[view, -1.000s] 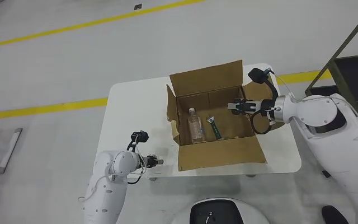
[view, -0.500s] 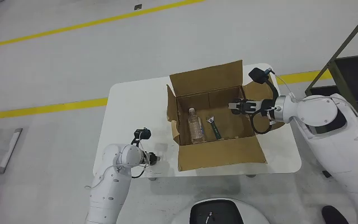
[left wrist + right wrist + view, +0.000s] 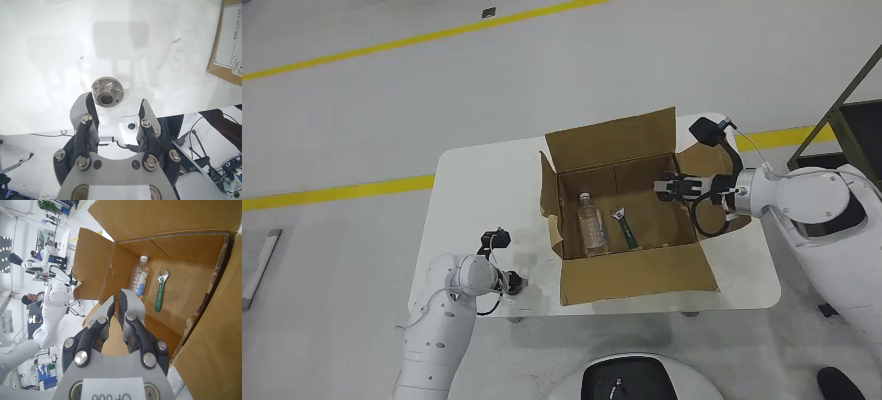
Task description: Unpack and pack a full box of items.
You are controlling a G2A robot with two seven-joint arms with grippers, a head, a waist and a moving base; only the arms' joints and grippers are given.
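Cardboard box (image 3: 637, 275) stands open on the white tabletop (image 3: 492, 190), flaps splayed. On its floor lie a clear plastic bottle (image 3: 591, 228) and a green-handled wrench (image 3: 625, 228), side by side and close but apart.

Left gripper (image 3: 116, 100) hangs low over the tabletop's near edge, well apart from the box. Its fingers are spread wide and hold nothing. A small metal flange (image 3: 107, 94) lies flat on the tabletop just beside one finger. I cannot tell whether they touch.

Right gripper (image 3: 118, 294) hovers above the box's interior on the robot's right side. Its pads are drawn almost together with only a slit between them, and nothing is gripped.

My reading: packing, partway through. The bottle and wrench are already in, and the flange is left to pack.

The next move probably falls to the left arm. It needs to line up its fingers across the flange, close them, and bring it into the box without catching a flap. The bottle may roll when nudged.
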